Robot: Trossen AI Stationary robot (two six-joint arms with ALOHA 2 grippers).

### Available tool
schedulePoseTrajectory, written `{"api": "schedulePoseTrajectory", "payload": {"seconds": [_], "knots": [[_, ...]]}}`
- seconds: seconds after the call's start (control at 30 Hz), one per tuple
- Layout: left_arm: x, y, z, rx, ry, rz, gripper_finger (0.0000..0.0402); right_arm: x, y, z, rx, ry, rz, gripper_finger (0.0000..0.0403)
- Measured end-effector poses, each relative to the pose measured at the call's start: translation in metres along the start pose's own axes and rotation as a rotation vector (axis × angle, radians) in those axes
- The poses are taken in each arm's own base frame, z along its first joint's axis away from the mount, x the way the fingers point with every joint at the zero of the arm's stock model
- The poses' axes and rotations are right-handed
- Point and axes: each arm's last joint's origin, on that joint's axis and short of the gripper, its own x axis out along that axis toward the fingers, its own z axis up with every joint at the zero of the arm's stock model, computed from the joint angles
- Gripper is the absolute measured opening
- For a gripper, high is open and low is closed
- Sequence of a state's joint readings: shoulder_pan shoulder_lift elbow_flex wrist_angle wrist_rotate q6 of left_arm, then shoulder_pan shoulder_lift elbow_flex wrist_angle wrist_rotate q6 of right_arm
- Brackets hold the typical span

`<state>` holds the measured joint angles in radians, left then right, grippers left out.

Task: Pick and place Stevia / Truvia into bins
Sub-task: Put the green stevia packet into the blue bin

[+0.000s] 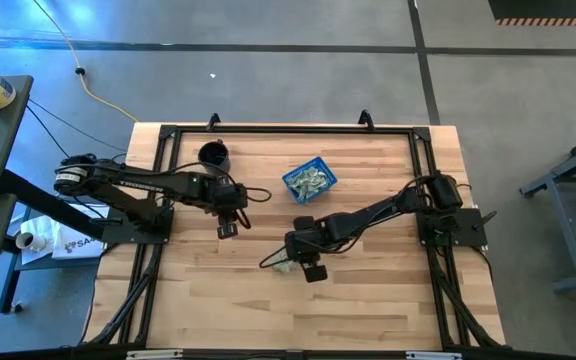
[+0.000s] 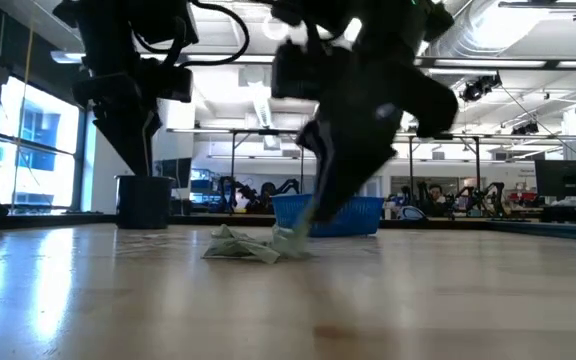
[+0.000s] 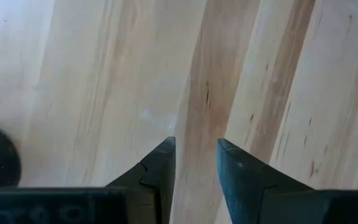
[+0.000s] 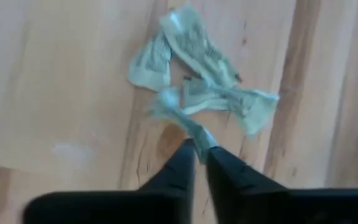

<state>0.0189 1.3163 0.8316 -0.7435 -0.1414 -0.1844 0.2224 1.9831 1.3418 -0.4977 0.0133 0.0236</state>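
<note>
Overhead inspection: both arms over wooden table [image 1: 368, 300]

Right gripper [image 1: 290, 262] sits low over a few pale packets [image 1: 282, 265], the blue basket [image 1: 309, 181] with more packets up-table of it; left gripper [image 1: 228, 228] hangs over bare wood, well apart from the packets, black cup [image 1: 213, 156] just beyond it

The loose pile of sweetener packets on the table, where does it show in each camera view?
High view: sweetener packets beside the right gripper, below the blue basket.
Low view: centre, on the table, basket behind.
Left wrist view: not in it.
Right wrist view: upper centre, at the fingertips.
Shared landmark: right gripper.
</note>
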Motion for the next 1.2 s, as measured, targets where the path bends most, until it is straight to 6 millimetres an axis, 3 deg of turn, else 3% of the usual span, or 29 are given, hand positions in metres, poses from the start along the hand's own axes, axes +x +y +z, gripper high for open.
{"api": "schedulePoseTrajectory", "payload": {"seconds": [0.07, 0.23, 0.37, 0.6, 0.83, 1.0, 1.2], "knots": [[0.001, 0.000, -0.001, 0.002, 0.001, 0.007, 0.0151, -0.007, -0.002, 0.007, 0.001, 0.002, -0.004, 0.0010], [0.001, 0.000, -0.001, 0.004, 0.003, 0.009, 0.0152, -0.025, -0.012, 0.014, 0.043, 0.089, -0.078, 0.0004], [0.001, 0.001, -0.001, 0.004, -0.001, 0.021, 0.0152, -0.046, -0.028, 0.018, 0.056, 0.129, -0.235, 0.0006], [0.001, 0.002, 0.000, 0.003, -0.015, 0.056, 0.0152, -0.073, -0.093, -0.009, 0.067, 0.437, -0.452, 0.0006], [0.001, 0.002, 0.000, -0.032, -0.020, 0.062, 0.0152, -0.078, -0.153, -0.017, 0.082, 0.391, -0.434, 0.0005], [0.001, 0.001, 0.003, -0.036, -0.043, 0.056, 0.0152, -0.080, -0.184, -0.023, 0.182, 0.293, -0.327, 0.0037], [0.001, 0.001, 0.004, -0.056, -0.054, 0.049, 0.0152, -0.085, -0.194, -0.038, 0.239, 0.390, -0.326, 0.0124]]}}
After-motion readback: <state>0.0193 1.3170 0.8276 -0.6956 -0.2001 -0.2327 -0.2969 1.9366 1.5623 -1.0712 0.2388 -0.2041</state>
